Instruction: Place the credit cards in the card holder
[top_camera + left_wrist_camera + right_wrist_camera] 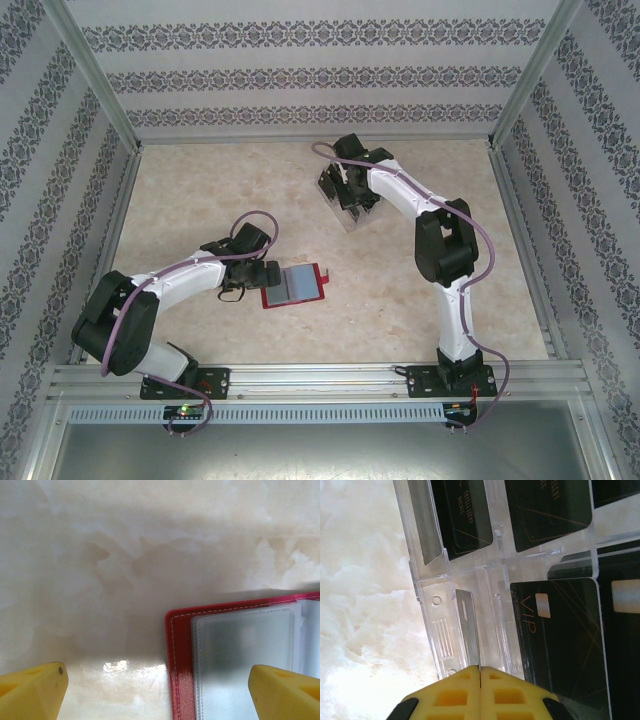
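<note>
Near table centre, card holder (295, 285): lies open and flat on the table (200, 200), red cover down, clear grey sleeves facing up, snap tab at its 3 o'clock edge.
Left gripper (160, 695): at 9 o'clock of the card holder in the top view, fingers spread wide and gripping nothing.
Left fingertips (35, 692): in the left wrist view one yellow tip is at 7 o'clock over bare table, and the other at 5 o'clock is over the holder's sleeve. Whether that tip touches the sleeve cannot be told.
Clear rack (432, 625): at 1 o'clock of the card holder and well apart from it, under the right arm's wrist.
Credit cards (560, 645): black, sitting in the rack's compartments. One marked VIP is at 3 o'clock in the right wrist view, with others at 12 and 1 o'clock.
Right gripper (480, 687): at 6 o'clock in its own view, yellow fingers pressed together.
Edge-on card (469, 630): a thin grey sliver with a rounded corner, upright in a rack slot, its near end pinched in the right gripper's seam.
</note>
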